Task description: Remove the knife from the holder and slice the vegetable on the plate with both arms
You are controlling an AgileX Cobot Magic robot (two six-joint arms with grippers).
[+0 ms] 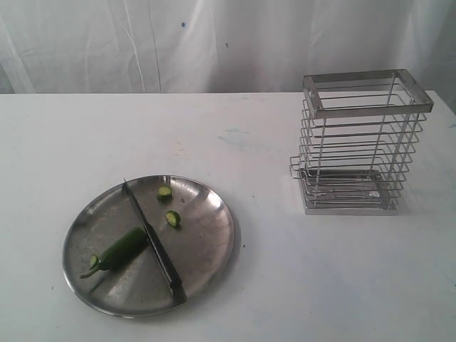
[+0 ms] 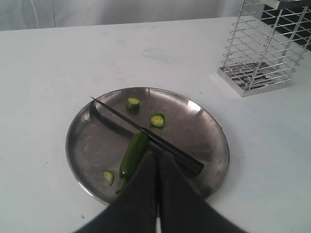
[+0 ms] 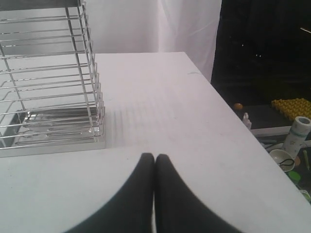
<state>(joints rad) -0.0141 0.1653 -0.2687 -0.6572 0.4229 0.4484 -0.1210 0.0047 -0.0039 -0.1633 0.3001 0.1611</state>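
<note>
My left gripper (image 2: 156,154) was almost shut and my right gripper (image 3: 154,156) was clenched tight, pad against pad. The knife (image 1: 152,239) lay across the plate (image 1: 206,235), against the vegetable (image 1: 122,248), slices (image 1: 164,192) beside it, well apart from the holder (image 1: 370,108).

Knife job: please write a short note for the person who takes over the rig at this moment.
Left gripper: almost shut, holding nothing, facing the plate.
Right gripper: shut, holding nothing, near the holder.
Knife: lies across the plate, blade against the vegetable.
Done: knife is out of the holder; three slices lie on the plate.
Left: most of the vegetable is uncut, so probably more slicing.
</note>
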